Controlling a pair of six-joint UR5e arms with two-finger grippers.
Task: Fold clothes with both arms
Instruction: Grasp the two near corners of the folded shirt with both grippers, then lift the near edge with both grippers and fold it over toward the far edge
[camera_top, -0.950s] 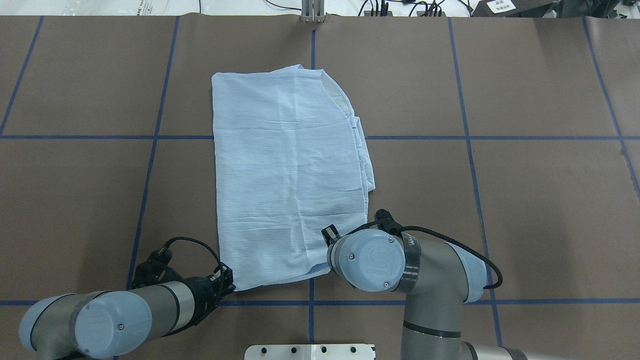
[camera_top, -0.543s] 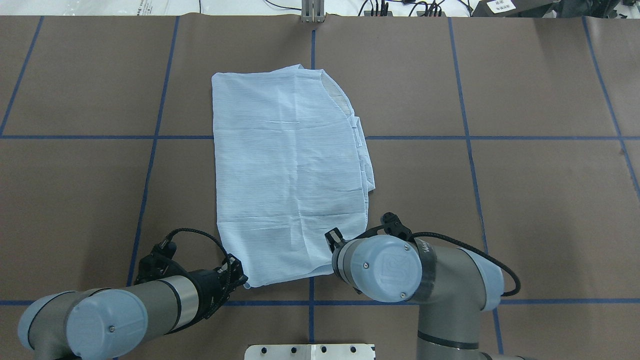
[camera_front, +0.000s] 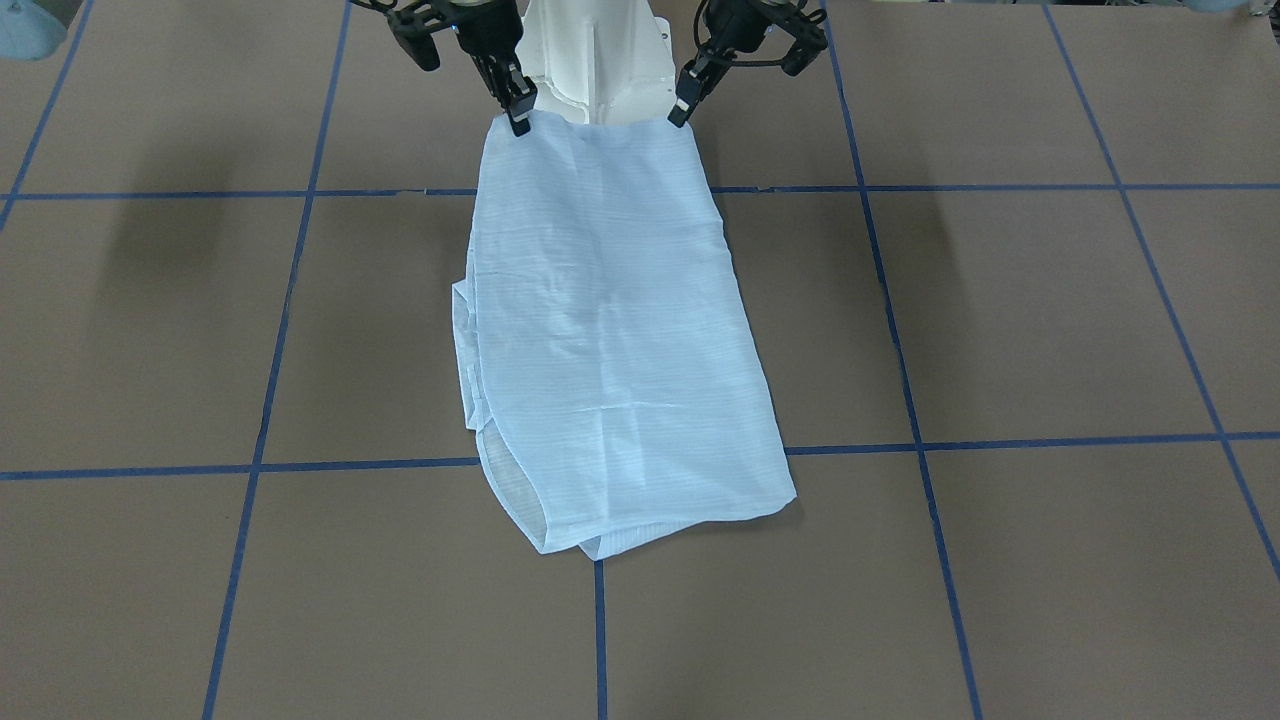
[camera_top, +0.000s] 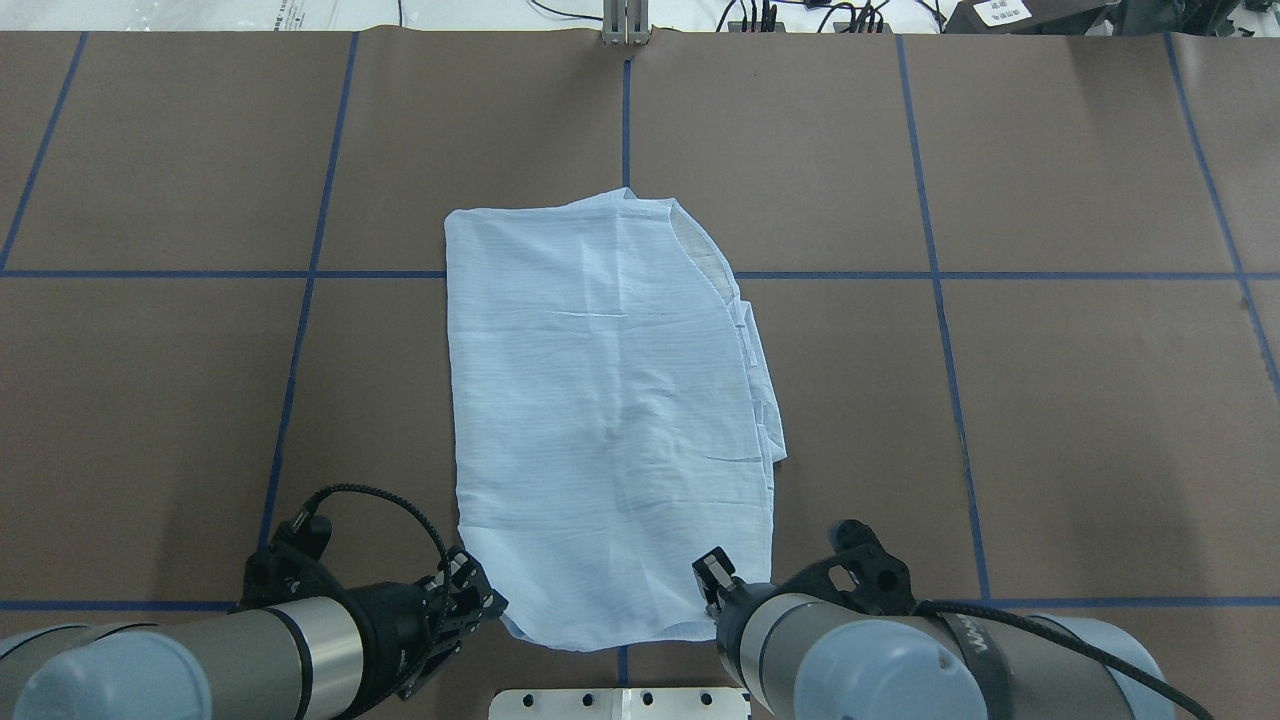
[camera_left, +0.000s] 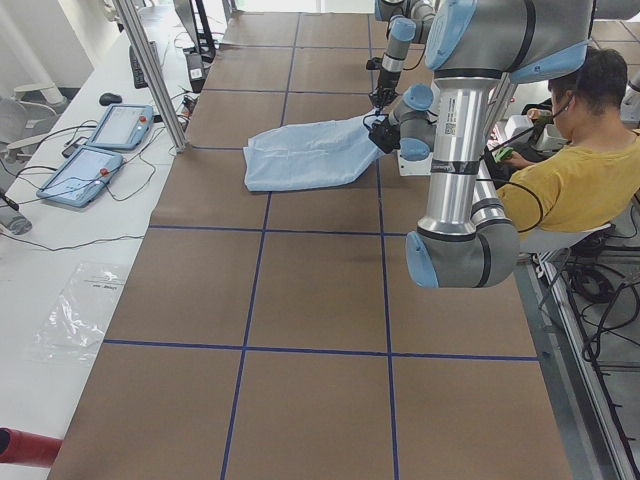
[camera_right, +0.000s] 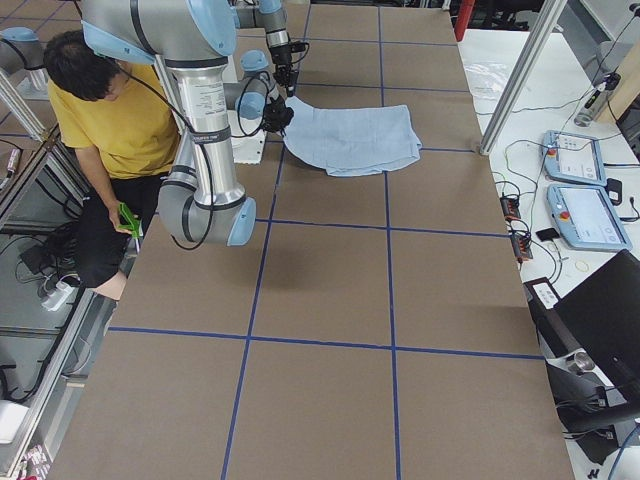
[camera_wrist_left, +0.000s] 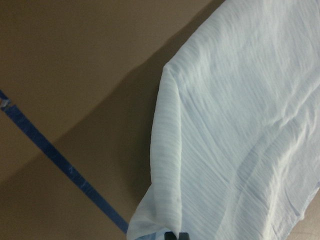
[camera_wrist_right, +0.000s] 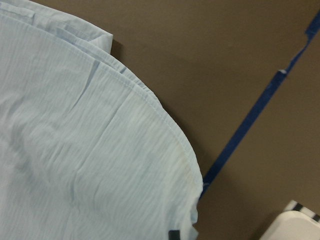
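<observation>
In the front-facing view we record the shirt (camera_front: 610, 330) lying folded into one long panel down the middle of the table (camera_front: 1000, 320). Its robot-side edge is raised off the surface and drawn taut between the two grippers. The right gripper (camera_front: 518, 118) holds one corner of that edge and the left gripper (camera_front: 681, 108) the other, and both pairs of jaws are pinched closed on the cloth. The white base (camera_front: 597, 60) stands just behind the held edge. At the far end we note a curved hem with a lower layer showing under it. In the overhead view the shirt runs from just before the base across two lines of blue tape (camera_top: 200, 274), with the stacked side edges on the right arm's side. Each gripper sits at its own near corner. In the exterior left view the near, large arm reaches to the shirt's raised end, a seated person (camera_left: 580, 170) in a yellow top is behind the robot, and two tablets (camera_left: 100, 150) lie on the side bench. The exterior right view shows the same layout from the other end, with the far end of the shirt flat on the table. In the left wrist view the cloth hangs from a dark fingertip at the bottom edge and throws a shadow on the table. In the right wrist view we see a stitched, curved hem running down to a dark fingertip, with layered edges at the upper left and tape beside it.
</observation>
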